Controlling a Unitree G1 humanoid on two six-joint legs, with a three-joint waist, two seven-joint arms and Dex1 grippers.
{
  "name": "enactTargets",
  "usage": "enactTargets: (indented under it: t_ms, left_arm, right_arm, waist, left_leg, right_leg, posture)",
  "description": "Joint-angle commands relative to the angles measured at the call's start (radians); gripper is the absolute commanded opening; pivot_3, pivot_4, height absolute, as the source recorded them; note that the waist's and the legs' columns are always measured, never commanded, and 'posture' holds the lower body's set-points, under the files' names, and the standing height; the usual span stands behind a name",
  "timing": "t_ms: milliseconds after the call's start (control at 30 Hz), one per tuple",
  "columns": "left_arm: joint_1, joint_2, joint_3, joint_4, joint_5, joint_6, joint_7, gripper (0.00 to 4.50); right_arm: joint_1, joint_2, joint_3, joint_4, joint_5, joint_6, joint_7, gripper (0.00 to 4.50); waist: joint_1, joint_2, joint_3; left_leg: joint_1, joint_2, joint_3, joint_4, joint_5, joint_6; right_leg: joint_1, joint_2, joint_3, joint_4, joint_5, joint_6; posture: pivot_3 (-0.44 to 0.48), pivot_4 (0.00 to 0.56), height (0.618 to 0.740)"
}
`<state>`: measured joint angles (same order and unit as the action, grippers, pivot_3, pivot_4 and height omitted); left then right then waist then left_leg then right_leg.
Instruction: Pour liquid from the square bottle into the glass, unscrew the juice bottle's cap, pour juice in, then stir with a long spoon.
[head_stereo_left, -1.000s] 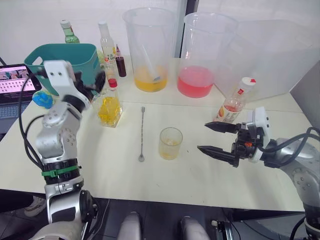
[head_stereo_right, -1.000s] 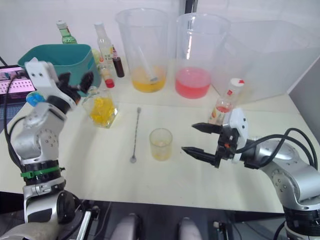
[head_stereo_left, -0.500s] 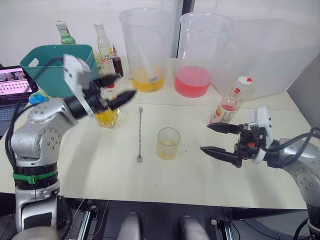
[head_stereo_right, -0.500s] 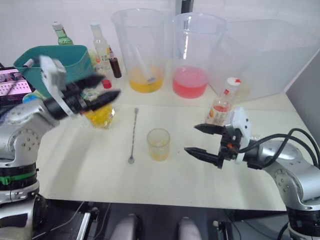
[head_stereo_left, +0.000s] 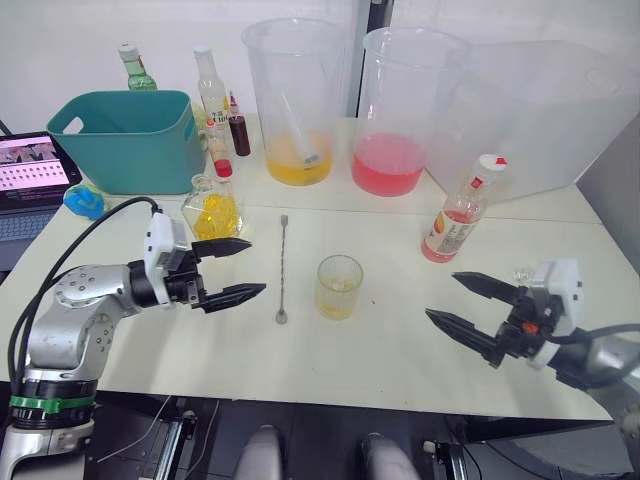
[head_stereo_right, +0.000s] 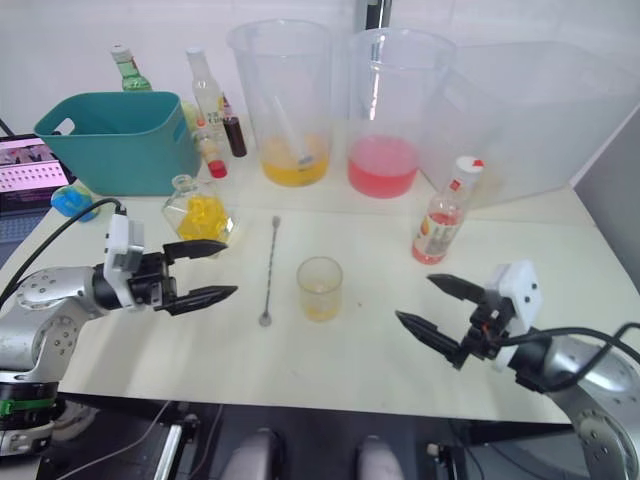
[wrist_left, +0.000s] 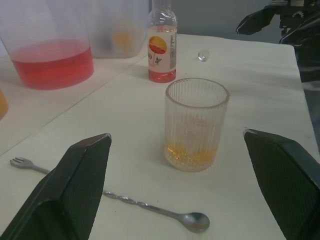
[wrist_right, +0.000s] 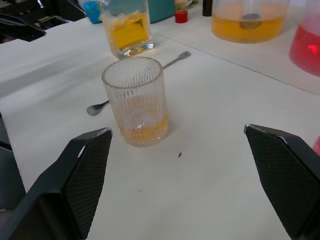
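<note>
The glass (head_stereo_left: 339, 287) stands mid-table with a thin layer of yellow liquid in it (wrist_left: 196, 125). Left of it the long spoon (head_stereo_left: 282, 268) lies flat, bowl toward me. Behind that, the square bottle (head_stereo_left: 213, 210) holds yellow liquid. At the right stands the juice bottle (head_stereo_left: 462, 210), its white cap (head_stereo_left: 492, 163) on. My left gripper (head_stereo_left: 255, 266) hovers open just left of the spoon, pointing at the glass. Low at the right, my right gripper (head_stereo_left: 441, 296) is open too, facing the glass (wrist_right: 135, 100) from a hand's width away.
Two huge beakers stand at the back, one with yellow liquid (head_stereo_left: 296, 100), one with pink (head_stereo_left: 405, 110). A teal basket (head_stereo_left: 130, 140), slim bottles (head_stereo_left: 213, 95) and a dark-red bottle (head_stereo_left: 240, 130) crowd the back left. A small clear round object (wrist_left: 202, 55) lies by the juice bottle.
My left arm swung down from beside the square bottle to low over the table, left of the spoon. The right gripper drew back toward the table's near right edge. Both stayed open.
</note>
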<state>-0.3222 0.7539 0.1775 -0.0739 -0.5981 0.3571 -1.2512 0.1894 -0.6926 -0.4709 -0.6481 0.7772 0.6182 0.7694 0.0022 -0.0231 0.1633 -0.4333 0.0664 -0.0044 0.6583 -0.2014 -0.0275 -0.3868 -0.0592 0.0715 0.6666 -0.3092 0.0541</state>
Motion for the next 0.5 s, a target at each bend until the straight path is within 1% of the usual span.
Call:
enactTargets:
  t_ms: [33, 167, 300, 467, 500]
  left_arm:
    - [-0.025, 0.004, 0.018, 0.048, -0.011, -0.047, -0.048, 4.47]
    - [-0.04, -0.027, 0.032, 0.093, 0.015, -0.113, -0.015, 4.47]
    - [-0.019, -0.031, 0.023, 0.104, 0.039, -0.158, -0.016, 4.47]
    - [-0.003, -0.047, 0.035, 0.092, 0.05, -0.187, 0.029, 4.47]
    - [0.002, -0.056, 0.042, 0.084, 0.044, -0.191, 0.045, 4.47]
  right_arm:
    - [0.095, 0.06, -0.078, -0.032, -0.019, -0.071, -0.032, 4.5]
    - [0.13, 0.133, -0.118, -0.012, -0.008, -0.124, -0.078, 4.5]
    - [0.111, 0.129, -0.122, 0.031, -0.026, -0.159, -0.075, 4.5]
    - [-0.053, 0.087, -0.088, 0.157, -0.09, -0.165, -0.152, 4.5]
    - [-0.104, 0.079, -0.074, 0.196, -0.117, -0.173, -0.169, 4.5]
  waist:
    - [0.002, 0.0, 0.0]
    - [0.0, 0.0, 0.0]
    - [-0.009, 0.0, 0.0]
    - [-0.016, 0.0, 0.0]
    - [-0.016, 0.0, 0.0]
  left_leg:
    - [0.0, 0.0, 0.0, 0.0, 0.0, 0.0]
    - [0.0, 0.0, 0.0, 0.0, 0.0, 0.0]
    - [0.001, 0.001, 0.0, 0.0, 0.0, 0.0]
    - [0.002, 0.001, 0.001, -0.001, 0.0, 0.0]
    - [0.002, 0.001, 0.001, -0.001, 0.0, 0.0]
  right_leg:
    - [0.0, 0.0, 0.0, 0.0, 0.0, 0.0]
    - [0.0, 0.0, 0.0, 0.0, 0.0, 0.0]
    - [0.0, 0.001, 0.0, 0.001, 0.0, 0.0]
    - [0.0, 0.001, 0.001, 0.001, 0.0, 0.0]
    - [0.0, 0.001, 0.001, 0.001, 0.0, 0.0]
  posture:
    - [0.0, 0.15, 0.728]
    - [0.0, 0.15, 0.728]
    - [0.0, 0.15, 0.728]
    - [0.0, 0.15, 0.728]
    - [0.0, 0.15, 0.728]
